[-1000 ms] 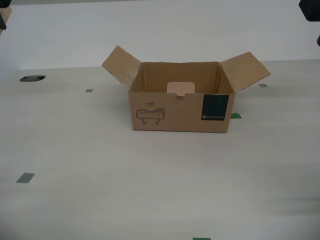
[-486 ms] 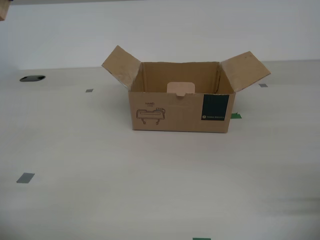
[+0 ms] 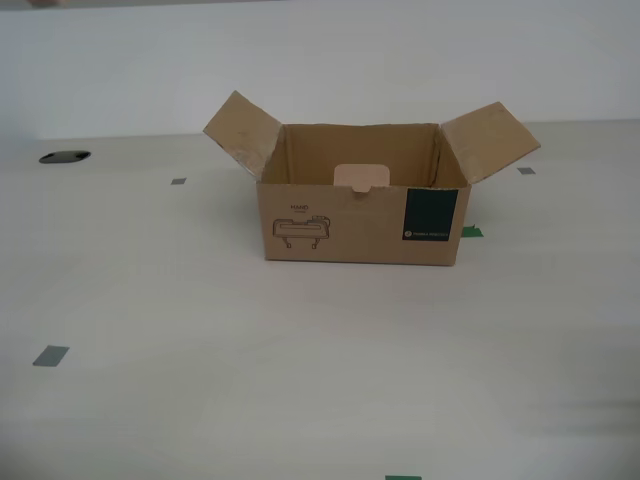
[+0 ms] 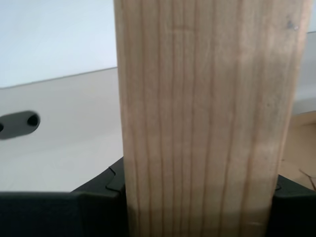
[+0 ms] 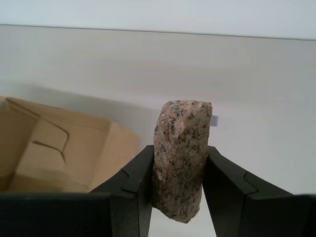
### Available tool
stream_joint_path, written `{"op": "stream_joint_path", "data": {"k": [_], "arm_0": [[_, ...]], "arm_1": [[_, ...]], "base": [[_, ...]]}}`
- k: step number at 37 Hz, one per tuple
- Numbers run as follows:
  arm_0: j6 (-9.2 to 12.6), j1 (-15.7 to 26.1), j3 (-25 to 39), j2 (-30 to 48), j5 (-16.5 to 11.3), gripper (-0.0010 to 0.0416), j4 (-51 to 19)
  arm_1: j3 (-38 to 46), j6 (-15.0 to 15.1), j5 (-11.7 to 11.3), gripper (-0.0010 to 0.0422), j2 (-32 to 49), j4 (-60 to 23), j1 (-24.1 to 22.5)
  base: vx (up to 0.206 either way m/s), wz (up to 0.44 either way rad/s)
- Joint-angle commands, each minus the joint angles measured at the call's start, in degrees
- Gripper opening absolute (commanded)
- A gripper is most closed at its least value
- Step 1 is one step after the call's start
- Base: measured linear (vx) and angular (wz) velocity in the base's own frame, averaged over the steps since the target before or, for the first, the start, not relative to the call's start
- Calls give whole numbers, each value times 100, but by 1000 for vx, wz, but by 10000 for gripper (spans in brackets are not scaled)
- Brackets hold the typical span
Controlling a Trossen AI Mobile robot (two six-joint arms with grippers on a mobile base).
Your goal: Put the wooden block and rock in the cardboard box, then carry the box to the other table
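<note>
The cardboard box [image 3: 362, 212] stands open on the pale table [image 3: 200, 290] in the middle of the exterior view, both side flaps spread and nothing showing inside but a pale tab. Neither arm appears in the exterior view. My first gripper [image 5: 180, 165] is shut on the rock [image 5: 180, 163], a pinkish-grey speckled stone held upright, above and beside the box [image 5: 59, 148]. In the second wrist view, my second gripper [image 4: 197, 190] is shut on the wooden block [image 4: 207, 113], which stands upright and fills most of the picture. The other table is out of view.
Small grey tape squares [image 3: 50, 355] and green tape marks [image 3: 471, 232] dot the table. A dark oval hole [image 3: 65, 157] sits near the exterior view's left edge, also seen as a hole [image 4: 17, 123] past the block. A white wall [image 3: 320, 60] rises behind the table.
Dark gripper parts at the exterior view's top corners a second ago have risen out of that picture. The box has not moved.
</note>
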Motion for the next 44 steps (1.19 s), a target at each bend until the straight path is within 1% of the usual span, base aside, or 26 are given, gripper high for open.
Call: {"op": "stream_joint_path", "data": {"k": [1,6,8,10,13,17,20,25,28,29,33,34,38,44], "arm_0": [[0,184,48,-2,-111,-1,17],[0,422,133,-2,-114,-1,17],[-2,509,173,-2,-118,-1,22],[-7,588,199,-2,-181,-1,28],[-13,675,229,-2,-470,-1,31],[-72,752,249,-2,-953,-1,35],[-162,813,249,-2,-1132,-1,33],[-271,944,249,-2,-1143,-1,31],[-286,1029,249,-2,-1143,-1,33],[-291,1060,249,-2,-1143,-1,35],[-304,1176,249,-2,-1143,-1,46],[-304,1204,249,-2,-1143,-1,59],[-302,1314,249,-2,-1145,-1,81],[-302,1460,249,-2,-1143,-1,114]], "arm_1": [[116,9,162,-1,-4,15,-225],[289,9,402,-1,-4,17,-518],[348,11,428,-1,-4,20,-634],[398,13,428,-1,-4,24,-754],[446,63,428,-1,-4,31,-927],[472,125,431,-1,-4,44,-1130],[468,125,431,-1,-4,59,-1276],[466,125,433,-1,7,109,-1543],[466,122,450,-1,7,142,-1705],[466,122,496,-1,7,162,-1757],[463,96,850,-1,7,315,-1952],[463,68,892,-1,7,380,-1998],[463,33,894,-1,7,599,-2188],[459,13,896,-1,120,699,-2415]], "base": [[0,0],[0,0],[0,0],[0,0],[0,0],[0,0],[0,0],[0,0],[0,0],[0,0],[0,0],[0,0],[0,0],[0,0]]}}
